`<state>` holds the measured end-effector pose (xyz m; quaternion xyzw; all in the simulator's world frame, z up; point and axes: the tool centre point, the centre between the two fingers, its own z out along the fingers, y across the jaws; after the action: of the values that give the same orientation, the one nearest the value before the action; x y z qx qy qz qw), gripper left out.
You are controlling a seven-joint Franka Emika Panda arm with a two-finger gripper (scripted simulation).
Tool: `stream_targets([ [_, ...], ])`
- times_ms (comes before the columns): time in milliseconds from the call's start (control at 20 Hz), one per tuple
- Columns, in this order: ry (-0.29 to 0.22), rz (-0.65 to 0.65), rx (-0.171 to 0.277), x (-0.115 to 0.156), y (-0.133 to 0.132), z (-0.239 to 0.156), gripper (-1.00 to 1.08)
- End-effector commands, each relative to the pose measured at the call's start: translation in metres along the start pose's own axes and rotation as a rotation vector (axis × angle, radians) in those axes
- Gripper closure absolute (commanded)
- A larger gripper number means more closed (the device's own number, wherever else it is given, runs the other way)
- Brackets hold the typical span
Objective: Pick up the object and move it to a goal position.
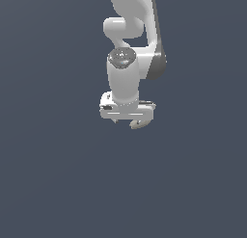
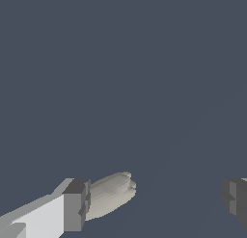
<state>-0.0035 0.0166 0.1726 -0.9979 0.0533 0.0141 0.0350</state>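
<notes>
The small, lumpy, beige-grey stone-like object [image 2: 110, 196] lies between the two fingers of the white robot gripper [image 2: 154, 201], but not in the middle: in the wrist view it sits just beside the dark grey pad of one finger [image 2: 76, 204] and seems to touch it. The pad of the other finger [image 2: 235, 199] is well apart from the object, with a broad strip of bare surface between them. So the claw stands wide and grips nothing.

In the exterior view the gripper [image 1: 129, 120] hangs below the white jointed arm [image 1: 126, 63], pointing down, and a pale rounded bit, probably the object [image 1: 137, 123], shows at its lower edge. I cannot tell there if it rests on the surface.

Around all this is only the flat dark blue-grey ground [image 1: 58, 184], and no edge of it is visible in either view.
</notes>
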Motion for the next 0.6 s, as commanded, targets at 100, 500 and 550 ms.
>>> stream_targets([
  [100,0.001,0.053,-0.003,-0.004,-0.004,0.006,-0.92],
  [500,0.004,0.206,-0.012,-0.016,-0.015,0.021,-0.92],
  [550,0.005,0.229,-0.014,-0.018,-0.017,0.023,-0.92],
])
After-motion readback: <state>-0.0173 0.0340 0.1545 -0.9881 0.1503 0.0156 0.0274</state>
